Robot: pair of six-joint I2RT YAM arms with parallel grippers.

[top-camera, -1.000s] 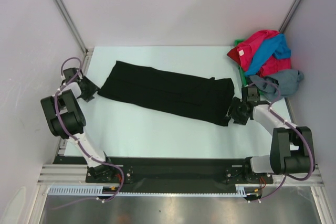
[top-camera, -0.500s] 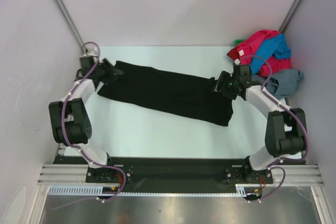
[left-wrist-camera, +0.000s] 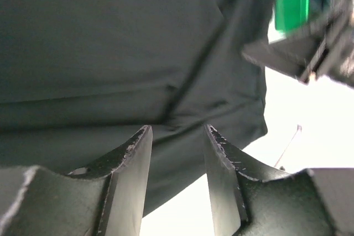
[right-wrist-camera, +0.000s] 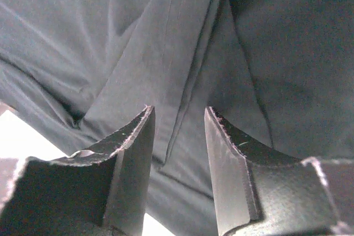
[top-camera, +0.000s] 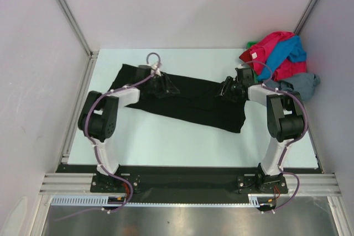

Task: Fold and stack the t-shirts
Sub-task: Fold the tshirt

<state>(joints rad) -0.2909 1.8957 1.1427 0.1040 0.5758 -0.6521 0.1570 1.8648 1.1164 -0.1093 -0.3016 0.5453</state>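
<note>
Black t-shirt [top-camera: 193, 106] | left fingers [left-wrist-camera: 130, 186], right fingers [right-wrist-camera: 130, 175] now inward over it (parted)

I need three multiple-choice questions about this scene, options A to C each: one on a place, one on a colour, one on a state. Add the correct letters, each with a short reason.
1. Where on the table does the pile of coloured shirts lie?
A. near left corner
B. far right corner
C. middle

2. What colour is the shirt spread under the left claw and the right claw?
A. black
B. red
C. grey

3. How do the left claw's jaws stand?
A. shut together
B. apart, nothing between them
C. clamped on a red shirt

1 B: the pile sits far right in the top view.
2 A: the long spread cloth is black.
3 B: its wrist view shows a clear gap.
</note>
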